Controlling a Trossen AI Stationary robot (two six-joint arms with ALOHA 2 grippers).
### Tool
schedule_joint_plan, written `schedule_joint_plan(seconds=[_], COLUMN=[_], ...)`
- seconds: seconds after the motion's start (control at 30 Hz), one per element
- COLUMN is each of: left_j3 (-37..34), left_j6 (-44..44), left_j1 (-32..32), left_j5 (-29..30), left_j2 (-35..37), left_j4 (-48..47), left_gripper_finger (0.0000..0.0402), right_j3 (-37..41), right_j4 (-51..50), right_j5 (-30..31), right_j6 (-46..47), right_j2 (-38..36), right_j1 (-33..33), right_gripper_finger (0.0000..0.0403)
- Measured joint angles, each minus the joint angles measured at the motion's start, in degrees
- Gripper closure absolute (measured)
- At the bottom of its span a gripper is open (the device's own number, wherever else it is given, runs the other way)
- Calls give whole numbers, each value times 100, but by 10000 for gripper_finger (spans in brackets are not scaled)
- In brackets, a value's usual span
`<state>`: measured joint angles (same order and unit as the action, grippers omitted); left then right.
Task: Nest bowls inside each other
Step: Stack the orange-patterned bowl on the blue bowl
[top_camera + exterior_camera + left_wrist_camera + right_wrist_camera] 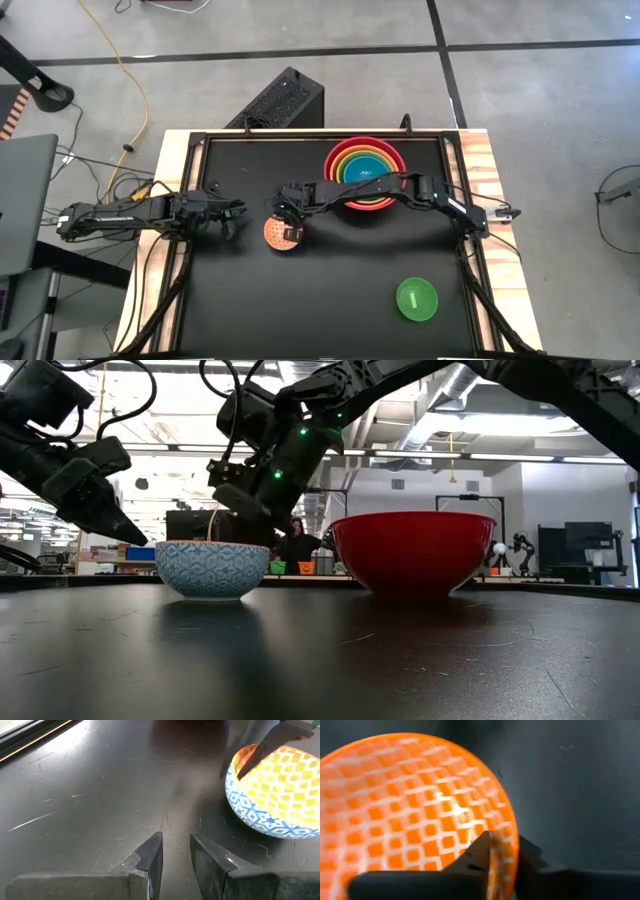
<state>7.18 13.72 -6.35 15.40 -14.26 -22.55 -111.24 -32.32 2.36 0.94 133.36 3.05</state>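
A small speckled bowl (284, 234), orange-chequered inside and blue-patterned outside, stands on its base on the black table (240, 300), left of centre. My right gripper (291, 207) reaches down to its rim and is shut on it. Red, orange, lime green and blue bowls stand nested as a stack (362, 172) at the far middle; in the low view only the red bowl (412, 552) shows. A small bright green bowl (417, 300) stands apart at the near right. My left gripper (176, 851) waits low at the table's left, slightly open, short of the small speckled bowl (272, 795). My right gripper has the small speckled bowl's rim (506, 851) between its two fingers, one finger (479, 854) inside the bowl and the other outside. The fingers slant down from the table's right and far side. The bowl stands upright on the table (212, 570).
A black box (285, 100) stands just beyond the table's far edge. Wooden side rails (480, 170) with cables run along both sides. Bare black table lies between the small speckled bowl and the bright green bowl.
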Motion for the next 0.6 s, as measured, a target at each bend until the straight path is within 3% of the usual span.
schedule_joint_plan(seconds=[0.13,0.6], left_j3=[1,2], left_j6=[0,0], left_j1=[0,-1], left_j5=[0,0], left_j2=[0,0], left_j4=[0,1], left_gripper_finger=[315,315], right_j3=[-14,9], right_j4=[-71,-254], right_j5=[-72,-250], right_j6=[27,88], right_j2=[-28,-814], right_j1=[7,42], right_gripper_finger=[386,396])
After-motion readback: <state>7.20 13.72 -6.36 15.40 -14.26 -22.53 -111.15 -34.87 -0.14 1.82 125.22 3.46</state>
